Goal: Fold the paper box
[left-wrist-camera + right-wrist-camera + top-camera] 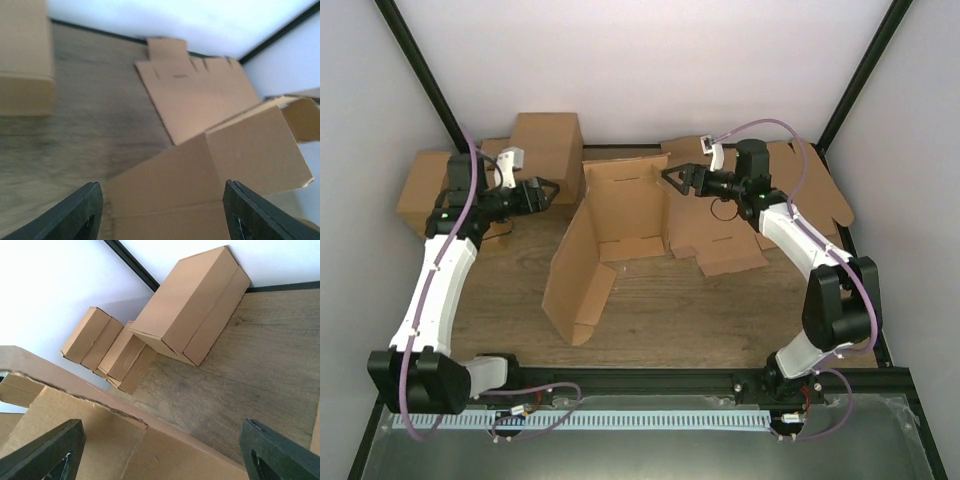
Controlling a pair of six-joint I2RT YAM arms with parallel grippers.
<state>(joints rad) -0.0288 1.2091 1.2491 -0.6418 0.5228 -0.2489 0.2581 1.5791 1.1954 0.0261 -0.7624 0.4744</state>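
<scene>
The paper box (620, 215), a plain brown cardboard piece, stands half folded in the middle of the table, its back and left walls raised and a flap trailing toward the front. My left gripper (552, 190) hovers just left of the box's back-left corner, open and empty. In the left wrist view the box's outer wall (220, 160) fills the space beyond the spread fingers (161, 186). My right gripper (670, 178) sits at the box's upper right edge, open. The right wrist view has the box's torn-looking edge (100, 440) below the wide jaws (161, 424).
Finished cartons stand at the back left: a large one (548, 140) (195, 310) and smaller ones (425, 185) (92, 337). Flat cardboard sheets (790, 180) (200, 95) lie at the back right, one (725, 250) beside the box. Black frame posts rise at both back corners.
</scene>
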